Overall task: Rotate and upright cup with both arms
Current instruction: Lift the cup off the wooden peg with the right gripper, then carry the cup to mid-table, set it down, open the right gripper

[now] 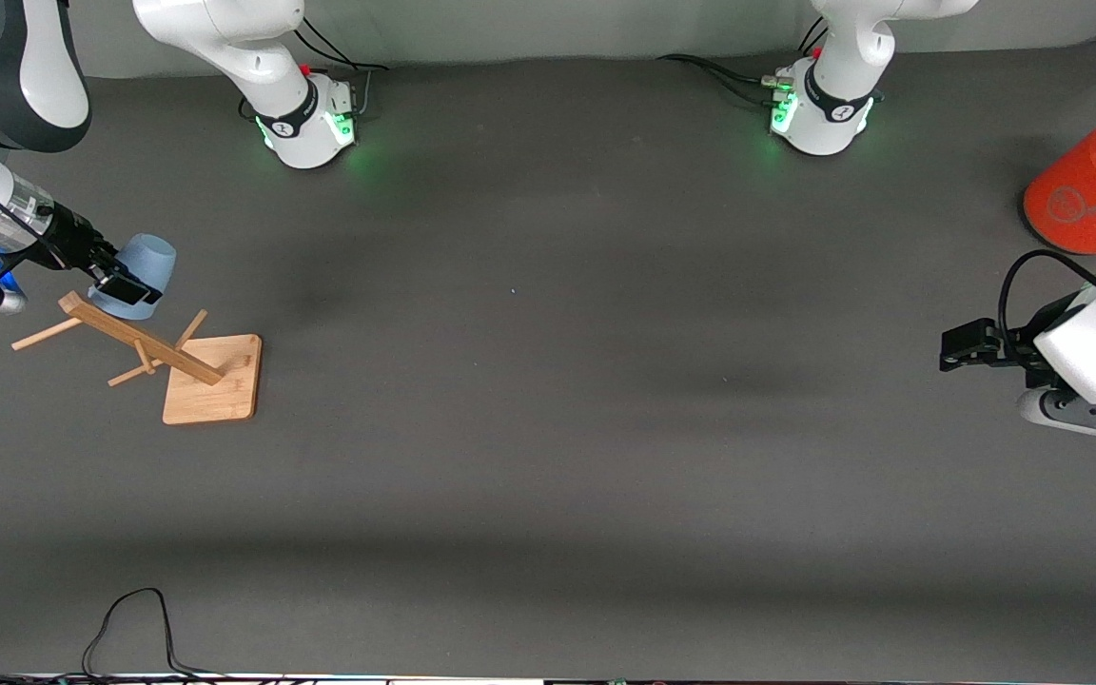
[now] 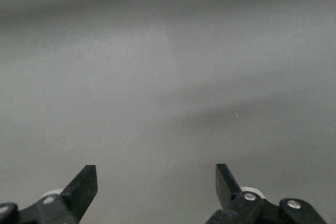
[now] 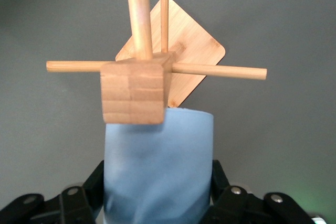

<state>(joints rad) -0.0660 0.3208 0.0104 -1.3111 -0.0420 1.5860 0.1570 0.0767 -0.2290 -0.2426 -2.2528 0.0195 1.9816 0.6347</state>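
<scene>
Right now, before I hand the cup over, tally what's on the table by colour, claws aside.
Pale blue: 1, the cup, gripped by the right claw beside the rack's post.
Wood: 1, the peg rack at the right arm's end.
Orange: 1, the cylinder at the left arm's end.
Total: 3

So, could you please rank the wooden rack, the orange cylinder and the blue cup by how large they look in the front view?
1. wooden rack, base and pegs together, spreads widest.
2. orange cylinder, though the left arm hides part of it, so its full size is unsure.
3. cup, smallest, partly hidden by the right end effector shut on it.
</scene>
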